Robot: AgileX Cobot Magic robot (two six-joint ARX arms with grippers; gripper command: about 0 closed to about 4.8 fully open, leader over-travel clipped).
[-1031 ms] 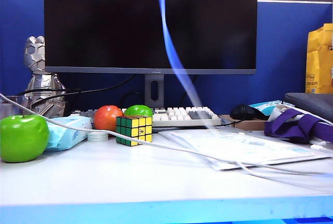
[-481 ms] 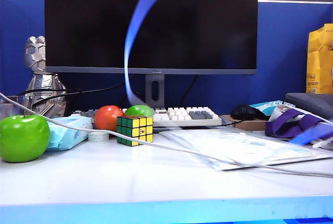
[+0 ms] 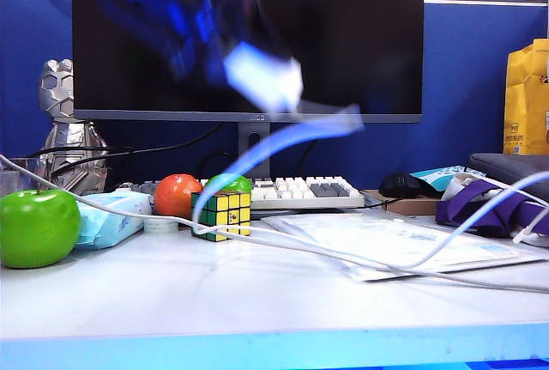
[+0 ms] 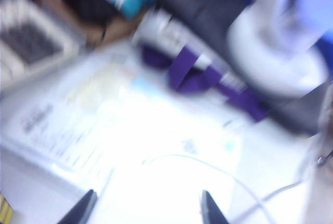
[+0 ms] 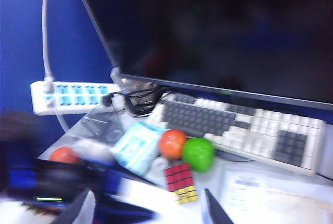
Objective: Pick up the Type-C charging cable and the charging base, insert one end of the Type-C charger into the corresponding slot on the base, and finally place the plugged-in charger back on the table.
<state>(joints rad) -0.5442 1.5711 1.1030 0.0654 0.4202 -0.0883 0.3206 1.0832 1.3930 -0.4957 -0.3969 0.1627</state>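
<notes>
My left gripper [image 4: 148,211] sweeps in, heavily blurred, at the upper left of the exterior view, with the white charging base [image 3: 262,78] at its tip. In its own wrist view its fingertips stand apart with washed-out white between them. A blurred stretch of the white Type-C charging cable [image 3: 257,151] trails from the base down toward the puzzle cube [image 3: 221,214]. My right gripper [image 5: 150,208] is open high above the table [image 3: 257,301] and out of the exterior view. Beyond its tips the right wrist view shows the blurred left arm and the base [image 5: 161,198].
A white cord [image 3: 300,248] crosses the table from far left and rises at the right edge. Green apple [image 3: 39,228], tissue packet [image 3: 111,215], tomato [image 3: 176,194], keyboard [image 3: 304,191], papers [image 3: 403,245], purple strap [image 3: 485,211] and monitor [image 3: 343,35] surround the work area.
The left arm has swung down into the exterior view with the white block. The hanging cable swung leftward. The cord at the right has lifted off the table.
</notes>
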